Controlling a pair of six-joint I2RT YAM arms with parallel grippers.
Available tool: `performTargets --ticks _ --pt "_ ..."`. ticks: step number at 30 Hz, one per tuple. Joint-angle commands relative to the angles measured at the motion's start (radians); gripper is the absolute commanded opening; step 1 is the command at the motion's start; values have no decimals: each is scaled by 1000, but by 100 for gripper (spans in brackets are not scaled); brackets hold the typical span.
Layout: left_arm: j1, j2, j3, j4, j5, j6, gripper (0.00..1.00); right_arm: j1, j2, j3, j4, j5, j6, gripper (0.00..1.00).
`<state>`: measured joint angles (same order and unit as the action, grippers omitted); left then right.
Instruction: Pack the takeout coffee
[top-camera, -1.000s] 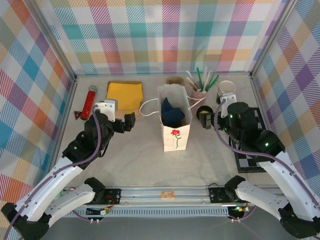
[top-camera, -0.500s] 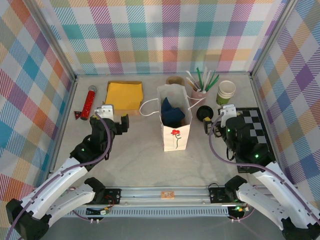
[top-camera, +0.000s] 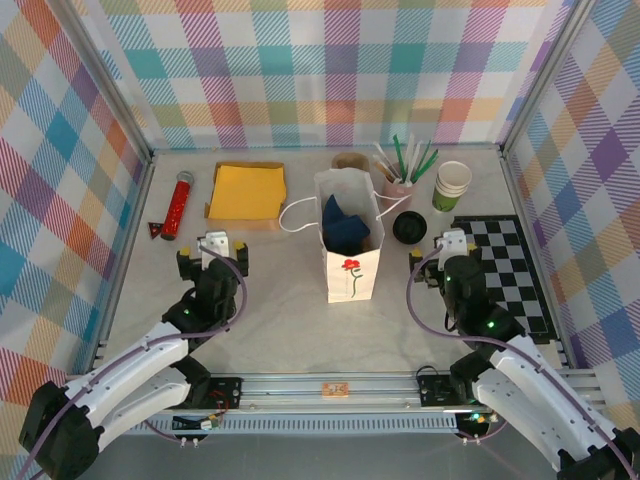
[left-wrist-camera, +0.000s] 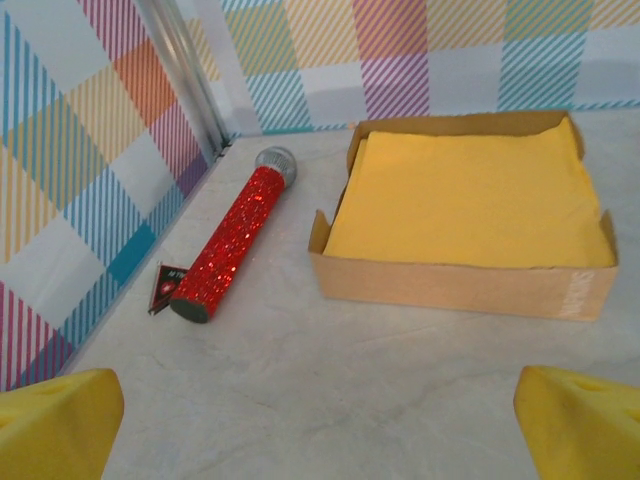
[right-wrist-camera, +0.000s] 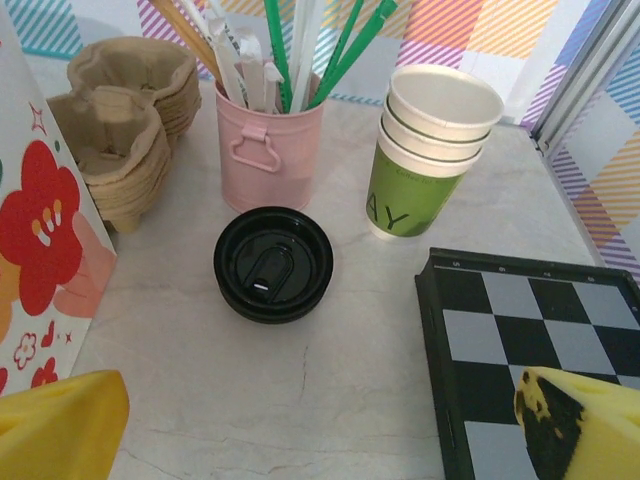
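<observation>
**Q:** Top view. Where do your hands stand?
**A:** Your left hand (top-camera: 212, 258) and right hand (top-camera: 444, 258) sit low, towards the near edge of the table (top-camera: 280, 310). Both have their fingers spread wide and are empty. The white paper bag (top-camera: 352, 268) stands upright between them, apart from both.

**Q:** And the takeout coffee?
**A:** Cannot tell where it is. A dark blue thing (top-camera: 347, 228) shows in the bag's open mouth, but I cannot make out what it is. A black lid (top-camera: 408, 227) lies on the table just ahead of your right hand, slightly to its left, not touching it.

**Q:** Left wrist view?
**A:** The left hand (left-wrist-camera: 320, 440) has a yellow fingertip (left-wrist-camera: 60, 425) at each bottom corner, wide apart, with bare table between. Ahead lie a red glitter microphone (left-wrist-camera: 230, 245) on the left and a cardboard tray of yellow napkins (left-wrist-camera: 470, 215) on the right. Both are well clear of the fingers.

**Q:** Right wrist view?
**A:** The right hand (right-wrist-camera: 320, 430) is also spread wide and grips nothing. The black lid (right-wrist-camera: 272, 264) lies flat ahead, a little left of centre, black right down to the table. A pink pail (right-wrist-camera: 268, 150) of straws stands behind the lid, with a stack of green-and-cream cups (right-wrist-camera: 435, 150) to the right. The bag's flowered side (right-wrist-camera: 45, 230) is at the left edge. The checkerboard (right-wrist-camera: 530, 340) lies by the right fingertip.
</observation>
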<state>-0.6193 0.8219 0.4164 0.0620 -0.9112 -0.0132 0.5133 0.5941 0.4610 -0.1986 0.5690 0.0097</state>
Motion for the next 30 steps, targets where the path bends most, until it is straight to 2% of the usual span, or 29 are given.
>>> performTargets --ticks 1,7,16,22,30 --pt "-3 5 -36 88 -75 -5 100 -13 -16 -41 77 20 -1 99" --pt "-3 0 -88 128 -107 -1 100 -16 -14 -111 128 35 -53 99" --pt "-3 -20 -169 199 -119 27 100 -22 -11 -194 217 52 -16 99" --pt "0 -21 -230 253 -176 13 100 -29 -20 -241 258 57 -13 99" --pt "15 -42 -235 241 -192 4 100 -33 -17 -293 299 51 -38 99"
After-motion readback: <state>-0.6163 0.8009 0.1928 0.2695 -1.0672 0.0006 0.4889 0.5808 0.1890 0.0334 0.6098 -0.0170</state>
